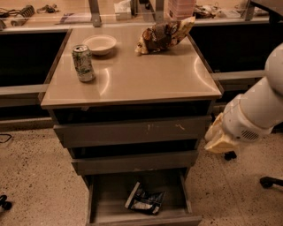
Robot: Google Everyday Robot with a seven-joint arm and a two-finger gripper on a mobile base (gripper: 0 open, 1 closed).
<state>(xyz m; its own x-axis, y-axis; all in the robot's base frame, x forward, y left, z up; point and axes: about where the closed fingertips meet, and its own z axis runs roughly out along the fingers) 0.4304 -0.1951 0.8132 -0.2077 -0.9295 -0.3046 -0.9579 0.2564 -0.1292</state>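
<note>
My gripper point(216, 137) hangs at the end of the white arm point(261, 110), just off the right side of the drawer cabinet at the height of its upper two drawers. It holds nothing that I can see. The tan cabinet top point(141, 81) carries a green-and-white can point(83, 63) at the front left, a white bowl point(100, 44) behind it, and a brown chip bag point(163, 35) at the back right. The bottom drawer point(146, 219) is pulled open, and a dark snack packet point(145, 201) lies flat inside it.
Two shut drawers point(132, 131) sit above the open one. Dark desks flank the cabinet on both sides. An office chair's base and castors point(269, 181) stand on the speckled floor at the right. A cluttered counter point(53, 11) runs along the back.
</note>
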